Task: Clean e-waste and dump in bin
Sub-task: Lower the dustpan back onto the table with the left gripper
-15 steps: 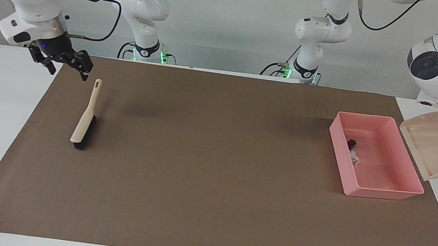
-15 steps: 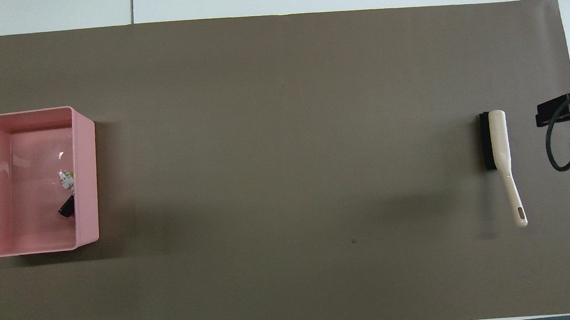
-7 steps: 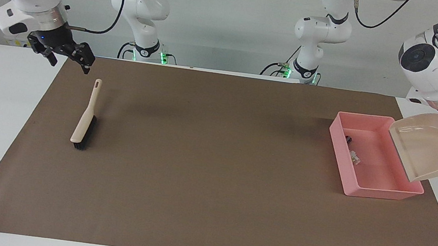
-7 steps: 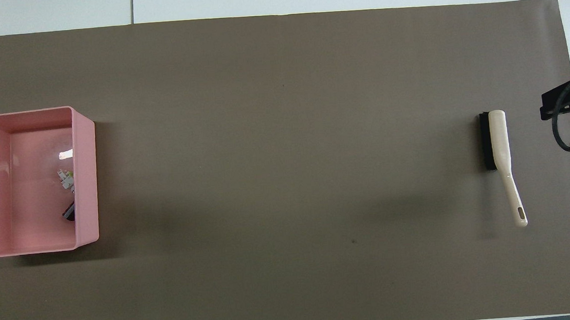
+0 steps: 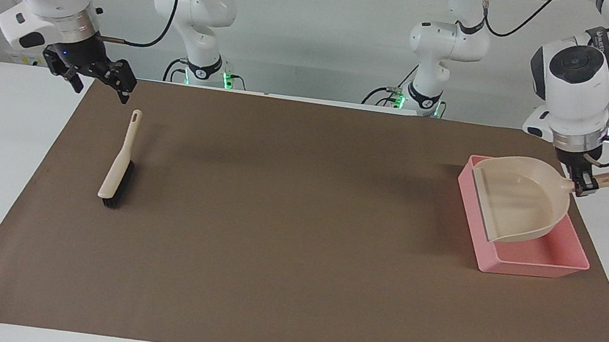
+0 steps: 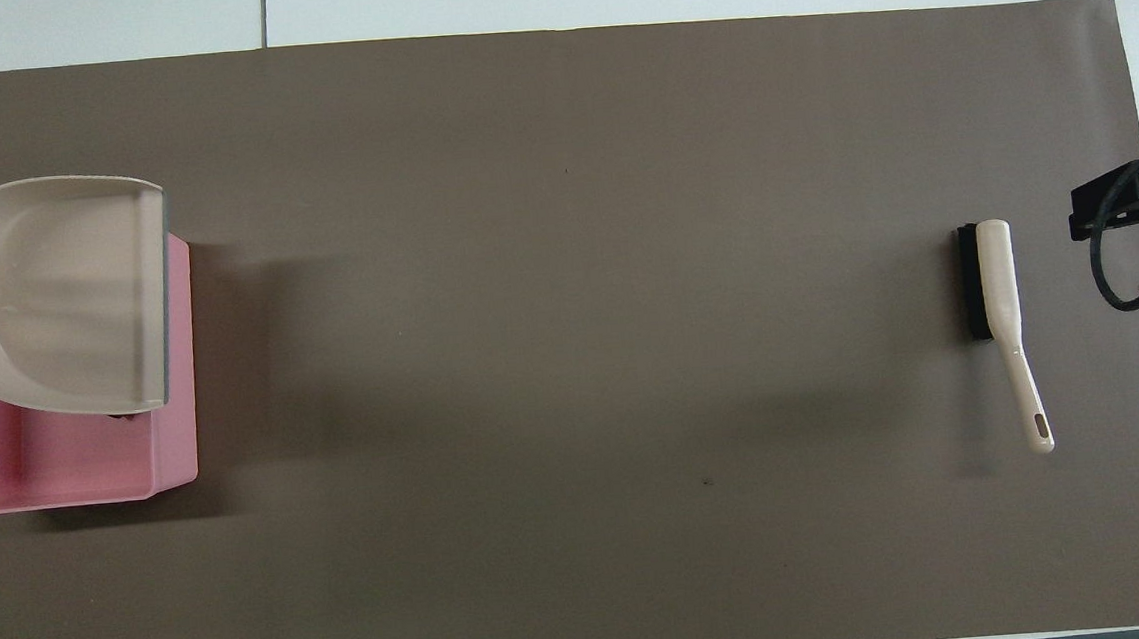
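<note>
The pink bin (image 5: 533,265) stands on the brown mat at the left arm's end of the table. My left gripper (image 5: 580,187) is shut on the handle of the beige dustpan (image 5: 519,196) and holds it level over the bin. The dustpan (image 6: 67,294) covers most of the bin (image 6: 59,470) in the overhead view too. Both e-waste pieces are hidden under the dustpan. My right gripper (image 5: 101,84) is open and empty, in the air over the mat's edge by the brush's head. Its edge shows in the overhead view (image 6: 1128,205).
A beige hand brush (image 5: 117,170) with black bristles lies flat on the mat at the right arm's end, also seen in the overhead view (image 6: 993,290). The brown mat (image 5: 295,240) covers most of the white table.
My left arm has swung the dustpan from beside the bin to over it and levelled it, covering the two e-waste pieces that lay in the bin. My right gripper has barely moved.
</note>
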Available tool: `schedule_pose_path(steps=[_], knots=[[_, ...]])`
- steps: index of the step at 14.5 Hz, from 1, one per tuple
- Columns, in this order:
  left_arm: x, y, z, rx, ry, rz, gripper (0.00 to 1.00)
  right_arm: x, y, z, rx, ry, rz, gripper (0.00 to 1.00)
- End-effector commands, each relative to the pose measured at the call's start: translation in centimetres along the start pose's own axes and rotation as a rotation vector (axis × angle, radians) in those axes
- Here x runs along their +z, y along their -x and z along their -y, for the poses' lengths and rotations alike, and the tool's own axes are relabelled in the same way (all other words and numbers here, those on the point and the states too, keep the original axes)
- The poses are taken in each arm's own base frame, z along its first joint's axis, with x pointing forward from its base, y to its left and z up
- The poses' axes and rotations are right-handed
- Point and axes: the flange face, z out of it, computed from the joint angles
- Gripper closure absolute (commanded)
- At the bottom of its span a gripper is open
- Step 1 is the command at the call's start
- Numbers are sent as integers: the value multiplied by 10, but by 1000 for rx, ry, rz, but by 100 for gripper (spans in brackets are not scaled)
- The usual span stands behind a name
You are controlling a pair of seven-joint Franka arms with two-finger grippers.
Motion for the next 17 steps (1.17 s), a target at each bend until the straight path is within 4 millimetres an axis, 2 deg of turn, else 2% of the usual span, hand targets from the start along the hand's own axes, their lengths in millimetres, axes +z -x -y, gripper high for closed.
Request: schedule_pose_path(steps=[1,2,4,5,8,10,13,15,17], knots=[[6,-51,10,57,43,-90,100,-3,3,1,-3,0,-1,0],[4,-83,13,91,53,-124,100,-3,4,2,-4,0,2,0],[1,-121,13,79,66,-184,100,-5,5,5,-10,0,0,0],[-1,-154,14,88,65,-179,100,-5,6,11,-21,2,1,0],[-5,-212,-2,51,61,-174,100,-3,6,4,-7,1,6,0],[0,-235,-4,73,26,-189,100,-3,6,2,-4,1,4,0],[30,-266,3,78,30,-192,100,-3,6,-2,2,0,4,0],[35,-276,6,83,20,-196,100,-1,6,-10,15,0,8,0],[38,-282,6,80,26,-194,100,-2,6,-5,6,1,9,0]])
